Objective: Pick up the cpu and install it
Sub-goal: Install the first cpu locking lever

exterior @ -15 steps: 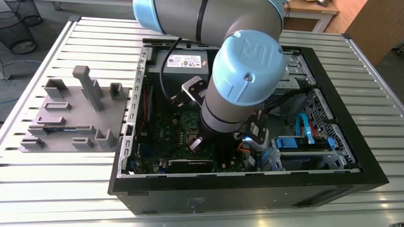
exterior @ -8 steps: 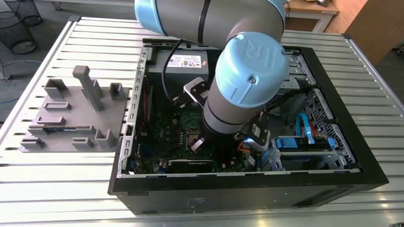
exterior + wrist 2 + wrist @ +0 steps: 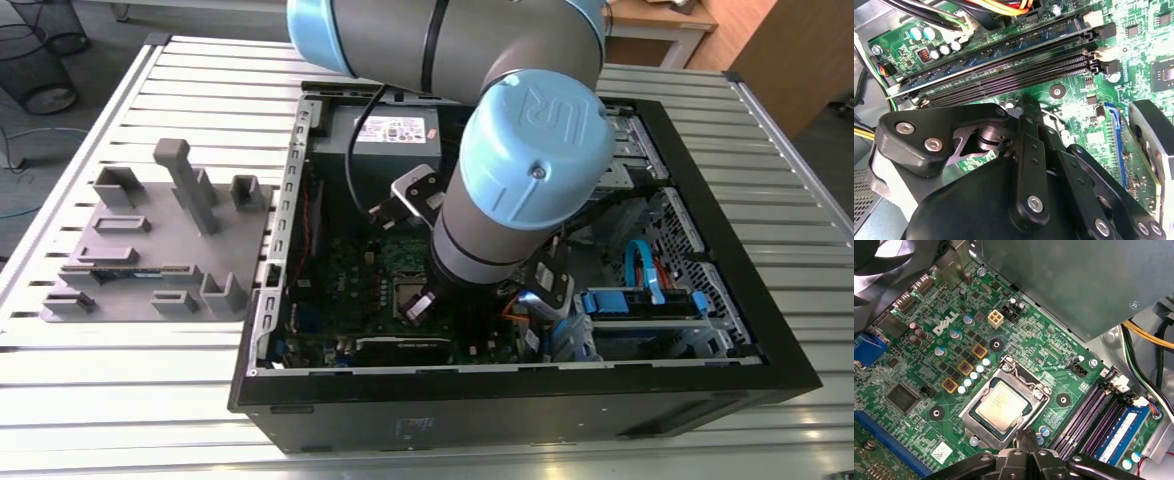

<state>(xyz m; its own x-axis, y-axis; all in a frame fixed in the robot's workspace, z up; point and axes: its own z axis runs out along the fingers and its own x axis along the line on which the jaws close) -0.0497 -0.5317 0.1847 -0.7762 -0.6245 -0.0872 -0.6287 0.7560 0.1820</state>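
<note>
We record the small square silvery-grey cpu (image 3: 1002, 407) lying flat, square within the silver metal socket frame (image 3: 1019, 374). The black gripper (image 3: 1026, 435) hovers at the frame's edge, fingers together, empty. Dark memory slots (image 3: 1084, 415) lie alongside.

In the exterior view the arm (image 3: 521, 150) runs off the upper edge and covers the middle of the motherboard (image 3: 340, 270). The gripper (image 3: 420, 305) under it is mostly hidden. The socket frame (image 3: 400, 288) beside it is too small to tell what lies in it.

In the first wrist view the gripper (image 3: 1026, 434) is cut off by the edge and overlaps 1 side of the socket frame (image 3: 1004, 371). The power supply box (image 3: 1069, 280) is cropped, and a dark blurred shape (image 3: 884, 262) sits in 1 corner.

In the second wrist view the gripper (image 3: 1028, 107) hides the board beneath it.
</note>
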